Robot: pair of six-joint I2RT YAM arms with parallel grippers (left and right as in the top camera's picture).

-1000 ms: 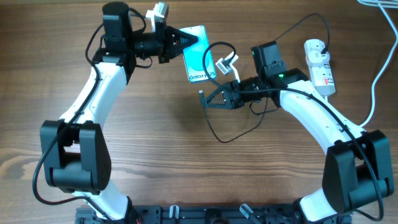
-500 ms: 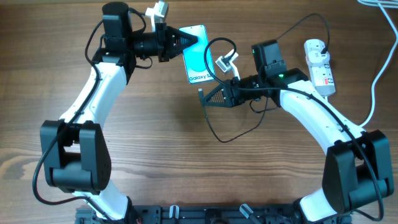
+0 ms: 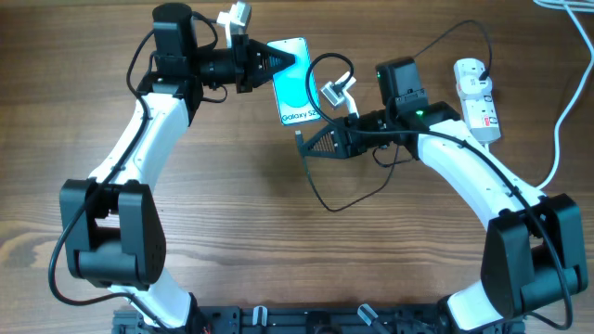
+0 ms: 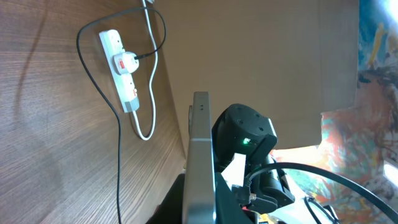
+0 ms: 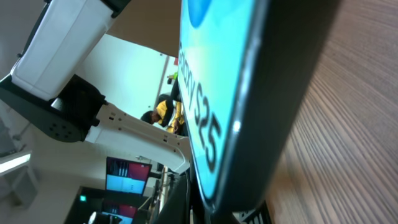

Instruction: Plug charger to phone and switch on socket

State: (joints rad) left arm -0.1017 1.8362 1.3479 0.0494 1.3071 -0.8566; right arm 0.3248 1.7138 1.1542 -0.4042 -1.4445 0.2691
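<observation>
Phone spot: the phone point(image 3: 297, 79) is at the far middle of the table point(image 3: 278, 260), screen up, between the two grippers
Left gripper: the left gripper point(image 3: 281, 60) is clenched on the phone's far left edge, reaching in from the left; its wrist view shows the phone edge-on, running straight out from between the fingers
Right gripper: the right gripper point(image 3: 304, 145) is closed and grasps the free end of the cable point(image 4: 119, 168), with a short dark tip sticking out towards the phone
Phone to right gripper: the white-banded end lies just beyond the fingertips, very near; in the right wrist view that end fills the picture; whether the tip touches it, I cannot tell
Phone axis: long axis runs far to near, leaning slightly; the printed white band is at the near end, pointing at the right gripper
Cable run: it loops over the wood near the right arm and goes on to the power strip point(image 3: 478, 102)
Power strip: at the far right, well apart from the phone, long axis also far to near, a plug in it
</observation>
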